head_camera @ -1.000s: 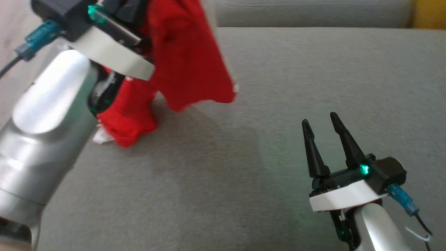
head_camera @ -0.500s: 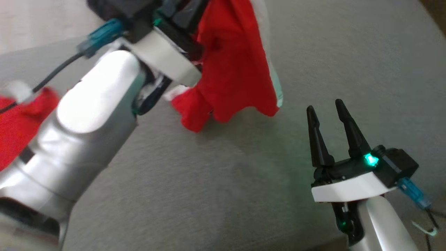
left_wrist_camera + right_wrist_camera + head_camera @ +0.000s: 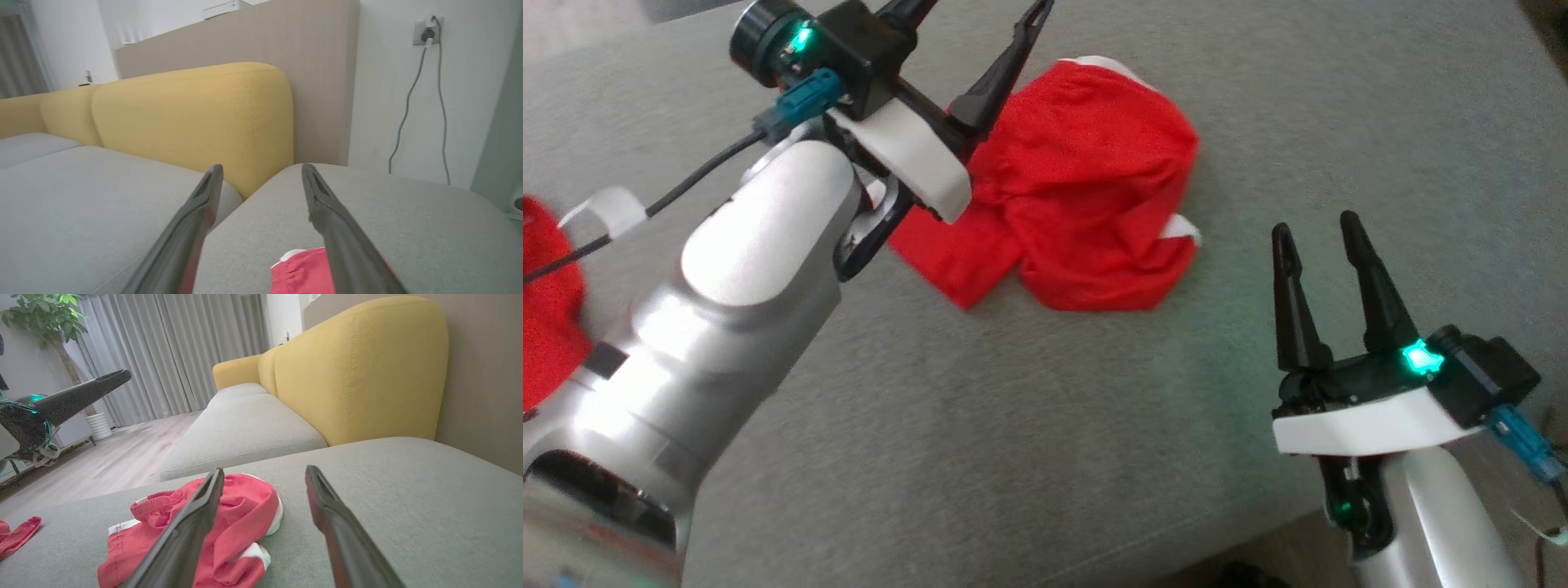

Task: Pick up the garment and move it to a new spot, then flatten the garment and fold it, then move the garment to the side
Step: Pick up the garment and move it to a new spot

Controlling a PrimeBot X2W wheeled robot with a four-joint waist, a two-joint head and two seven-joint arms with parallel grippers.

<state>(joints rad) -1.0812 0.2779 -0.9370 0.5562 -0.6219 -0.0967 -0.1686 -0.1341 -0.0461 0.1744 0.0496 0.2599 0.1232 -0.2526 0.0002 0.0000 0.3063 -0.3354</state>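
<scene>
Operator: Garment position?

Spotter: Your garment [image 3: 1086, 188], red with white trim, lies crumpled on the grey cushion [image 3: 1013, 425]. In the head view it sits just past the left gripper [image 3: 976, 12] and up and to the left of the right gripper [image 3: 1316, 229].

Operator: Grippers?

Spotter: Both stand spread wide, with nothing between the fingers of either.

Operator: What can't you make out?

Spotter: In your head view the top edge cuts off the left gripper's fingertips, and that wrist covers the garment's left part. Your left wrist view gives only a corner of the garment, at the bottom edge and partly behind one finger. In the right wrist view one finger crosses the middle of the heap. I cannot tell its front from its back.

Operator: Counts?

Spotter: Two grippers with two fingers each. Two red pieces: the garment, and a second red cloth [image 3: 547, 302] well apart at the left edge, cut off there. One yellow backrest [image 3: 196, 114] behind the cushion, one wall socket [image 3: 427, 30] with cables hanging from it, and one potted plant [image 3: 45, 318].
</scene>
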